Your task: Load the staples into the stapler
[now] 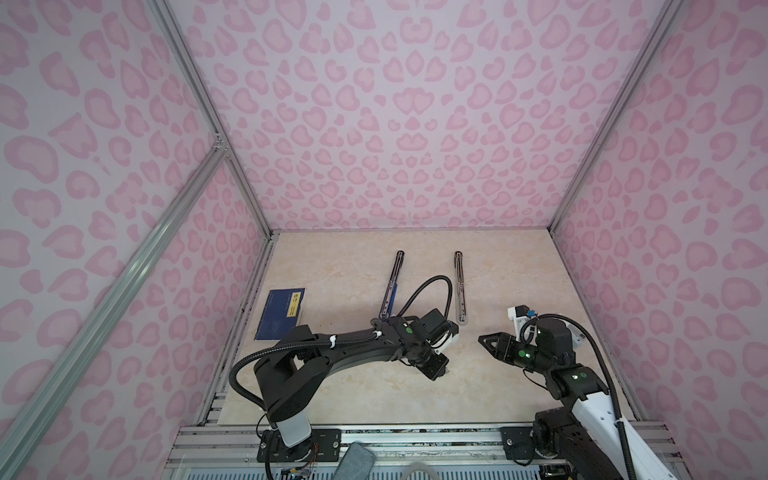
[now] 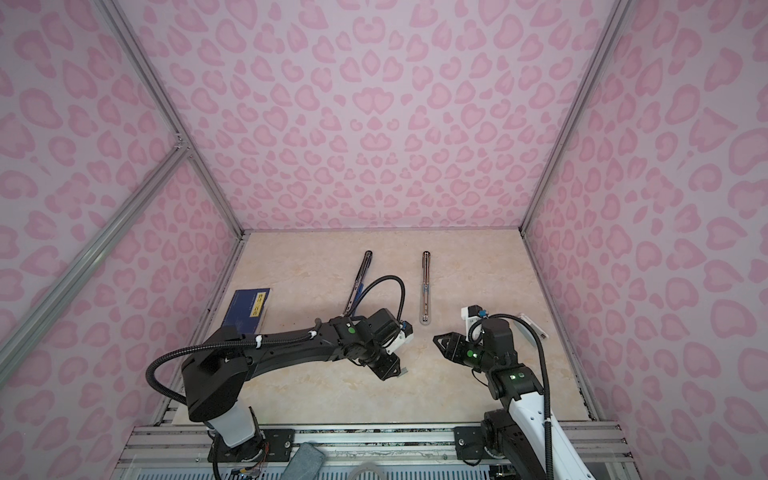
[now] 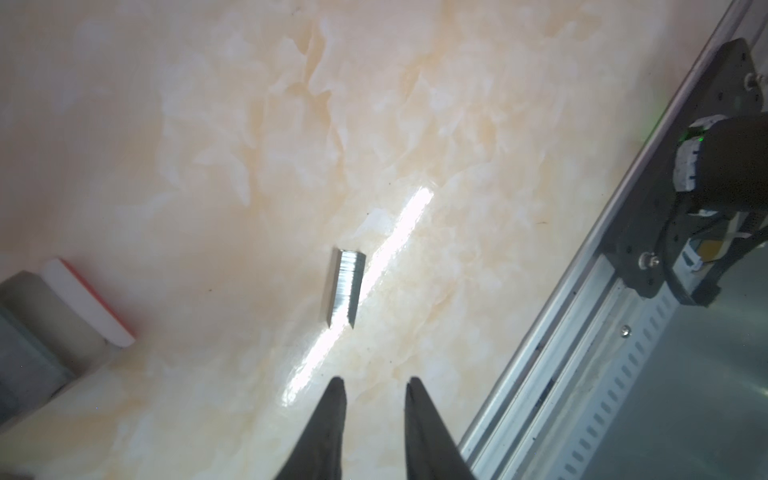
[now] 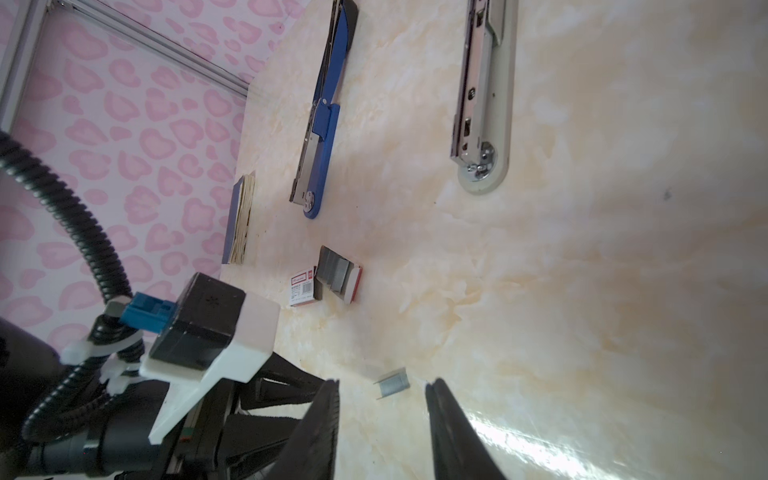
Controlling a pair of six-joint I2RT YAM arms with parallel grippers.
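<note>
In both top views the left arm hides the staple box. The loose staple strip (image 2: pixel 403 371) shows there only as a grey speck just right of the left gripper (image 2: pixel 392 371), too small to make out. The booklet (image 1: pixel 280 313) lies at the left of the table (image 1: pixel 353 399), its lower right corner covered by the arm. Right of it the blue stapler (image 1: pixel 392 286) lies opened flat, and right of centre the grey stapler (image 1: pixel 459 286) lies the same way.

In the left wrist view the staple box (image 3: pixel 87 303) is blurred and cut off at the left edge. The left gripper's jaws stand apart and empty at the bottom of the frame. The strip lies on the table above the fingertips, well clear of them.

In the right wrist view the box sits at mid-frame with grey strips in its pulled-out tray. The right gripper (image 4: pixel 383 381) also stands apart and holds nothing. The strip appears in the gap between its fingertips, touching neither.
</note>
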